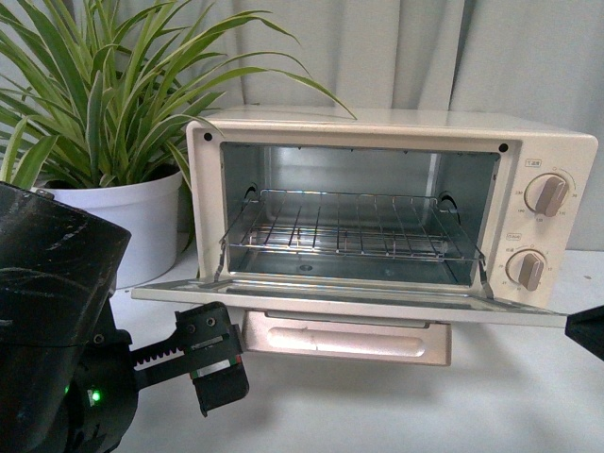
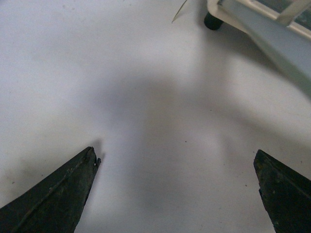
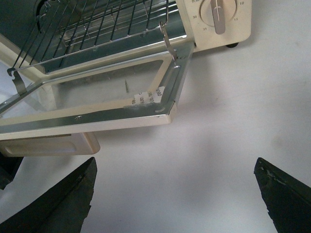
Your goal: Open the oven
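The cream-white oven stands on the white table with its glass door open but still tilted up. The bar handle hangs under the door's front edge. The wire rack sits inside the metal interior, and two round knobs are on the right panel. My left gripper is open and empty over bare table, low at the left in the front view, clear of the door. My right gripper is open and empty, just in front of the door's corner.
A green plant in a white pot stands left of the oven. A grey curtain hangs behind. The oven's black foot shows in the left wrist view. White table lies in front of the oven.
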Robot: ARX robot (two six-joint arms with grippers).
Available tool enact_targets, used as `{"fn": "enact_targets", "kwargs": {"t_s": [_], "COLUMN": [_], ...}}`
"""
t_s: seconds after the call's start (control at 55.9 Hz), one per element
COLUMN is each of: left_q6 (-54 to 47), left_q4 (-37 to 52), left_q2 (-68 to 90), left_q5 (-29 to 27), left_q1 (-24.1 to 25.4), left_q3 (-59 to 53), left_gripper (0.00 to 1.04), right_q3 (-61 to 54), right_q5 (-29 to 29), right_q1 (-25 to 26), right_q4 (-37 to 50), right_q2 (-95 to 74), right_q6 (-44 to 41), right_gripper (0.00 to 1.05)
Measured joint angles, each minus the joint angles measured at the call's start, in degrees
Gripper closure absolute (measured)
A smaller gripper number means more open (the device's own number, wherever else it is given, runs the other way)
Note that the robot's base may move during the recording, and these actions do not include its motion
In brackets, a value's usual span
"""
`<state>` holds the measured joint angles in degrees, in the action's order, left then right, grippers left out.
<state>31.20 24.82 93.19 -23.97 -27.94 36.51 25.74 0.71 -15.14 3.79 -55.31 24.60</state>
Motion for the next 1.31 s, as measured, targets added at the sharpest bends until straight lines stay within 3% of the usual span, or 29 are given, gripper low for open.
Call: {"fn": "enact_targets", "kwargs": {"t_s": [0.286, 0.573, 0.841, 0.913, 1.181, 1.306], "left_q6": [-18.5, -32.6, -34.4, -31.8, -27.0, -26.2], "left_q4": [3.5, 6.8, 7.4, 3.5, -6.6, -15.7], "left_q2": [0.0, 0.1, -12.0, -18.1, -47.8, -61.2], "left_q5": [-5.8, -7.1, -1.5, 2.6, -2.6, -5.3], "left_q1": [-2.0, -3.3, -5.2, -5.3, -6.0, -7.2], "left_q3": [-2.4, -5.6, -13.7, -16.6, -27.5, -29.2], "left_gripper": [0.07, 0.07, 0.07, 0.07, 0.07, 0.07], "right_q3": [-4.2, -7.0, -10.2, -11.3, -13.2, -15.1], "right_q5": [1.4, 3.5, 6.0, 5.9, 4.9, 6.0], "right_q1": [0.0, 0.1, 1.3, 1.1, -1.0, 1.0], "right_q4": [0.6, 0.2, -6.6, -9.6, -22.2, -21.5], "right_q2": [2.2, 4.8, 15.1, 19.8, 37.6, 41.6], "right_q6": [-0.9, -1.5, -4.2, -4.9, -5.6, -7.8], "right_gripper": [0.09, 0.09, 0.09, 0.09, 0.09, 0.09]}}
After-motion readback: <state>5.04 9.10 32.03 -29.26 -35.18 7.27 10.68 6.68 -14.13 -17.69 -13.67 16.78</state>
